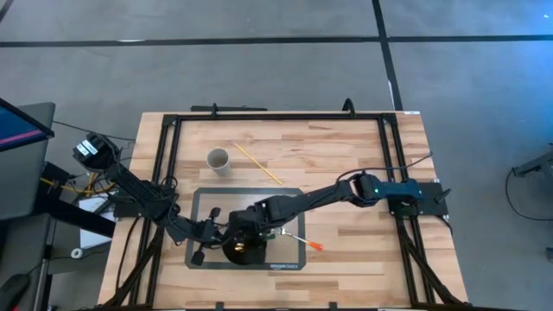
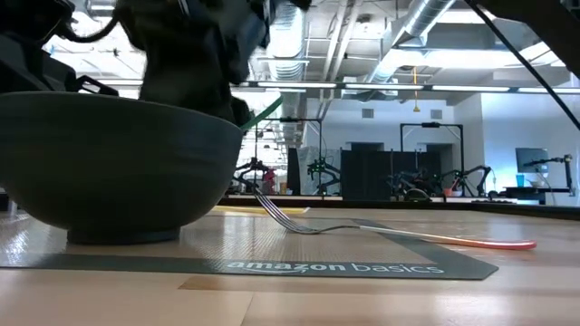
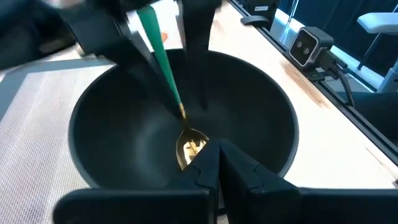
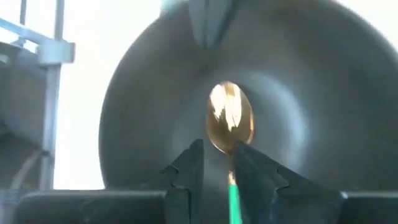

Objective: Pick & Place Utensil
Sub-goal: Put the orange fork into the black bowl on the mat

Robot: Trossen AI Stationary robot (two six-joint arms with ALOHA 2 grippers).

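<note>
Right gripper (image 4: 214,165) is hanging over the black bowl (image 1: 244,248) at the lower centre of the high view, its fingers opening around the green handle of a gold spoon (image 3: 186,143). The spoon's gold head is resting at the bottom of the bowl, and the handle is rising steeply from it, up and toward the upper left in the left wrist view, so the long axis is running nearly straight along the right arm's own line of reach. In the right wrist view the head is showing just beyond the fingertips, dead ahead, with the handle passing between the fingers.

Left gripper (image 3: 217,163) is sitting at the bowl's near rim, just left of the bowl in the high view, its fingers pressed together and holding nothing; it is pointing in at the spoon's head.

Judging by this, the placing is all but done, and the right arm is the one that must release and lift clear along the handle's axis.

On the grey mat (image 1: 204,200), a fork with an orange handle (image 1: 304,239) is lying right of the bowl, apart from it.
</note>
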